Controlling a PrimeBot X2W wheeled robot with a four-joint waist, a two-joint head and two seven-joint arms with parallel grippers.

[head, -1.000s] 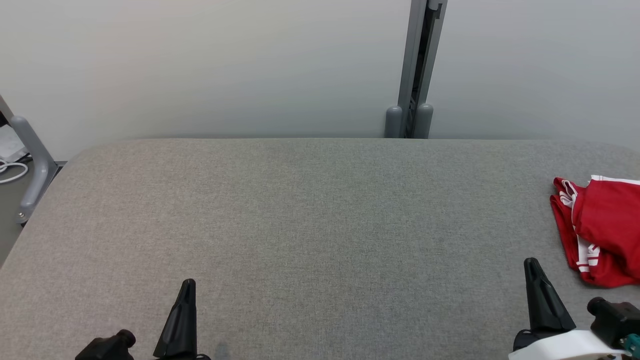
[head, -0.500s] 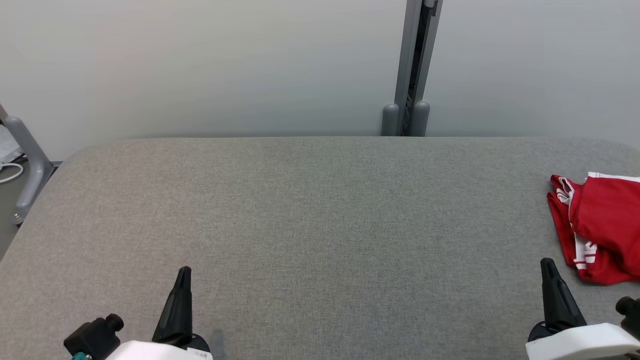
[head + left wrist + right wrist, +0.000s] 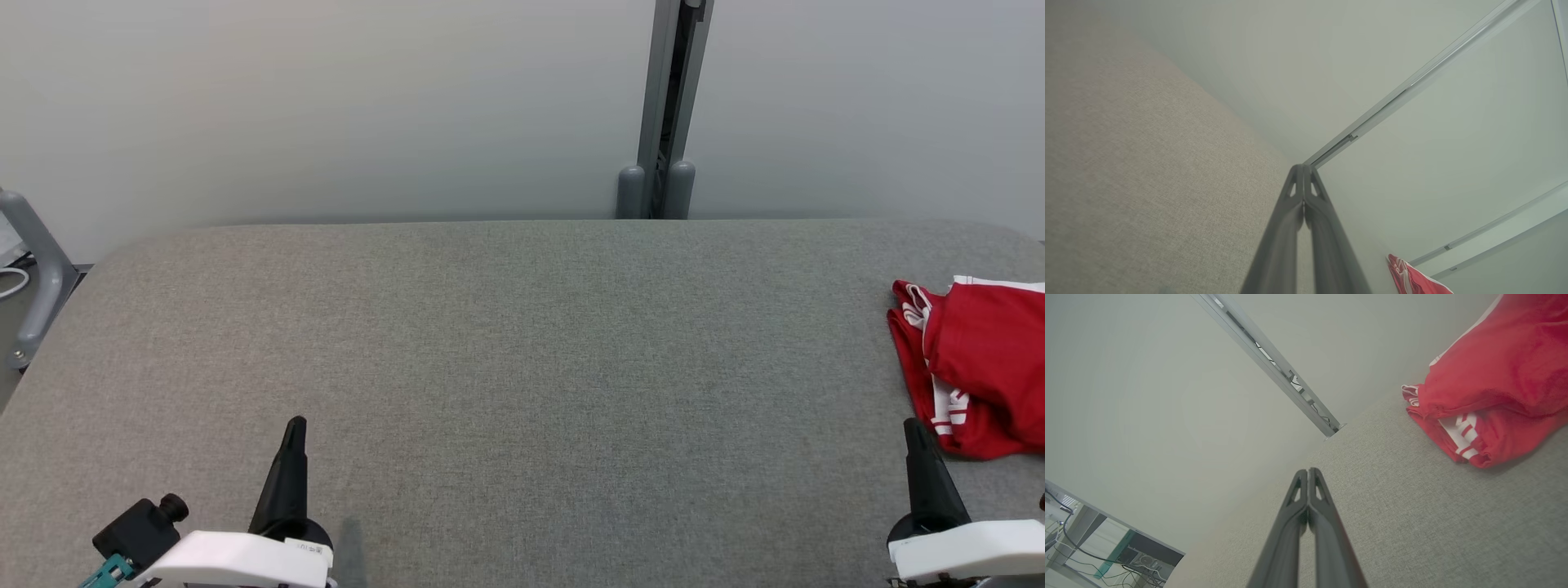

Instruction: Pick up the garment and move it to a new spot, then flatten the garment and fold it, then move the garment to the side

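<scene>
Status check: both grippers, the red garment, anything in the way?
Left gripper shut, empty, over the table, near left. Right gripper shut, empty, near right. Red garment rumpled at table's right side, just beyond right gripper, untouched. Bare tabletop between them.

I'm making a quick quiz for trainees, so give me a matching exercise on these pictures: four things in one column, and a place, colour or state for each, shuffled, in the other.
1. garment
2. left gripper
3. right gripper
4. metal post

A. shut, close to the garment, not touching it
B. upright behind the far edge of the table
C. red with white stripes, crumpled
D. shut, far from the garment

Pairs: 1-C, 2-D, 3-A, 4-B
</scene>
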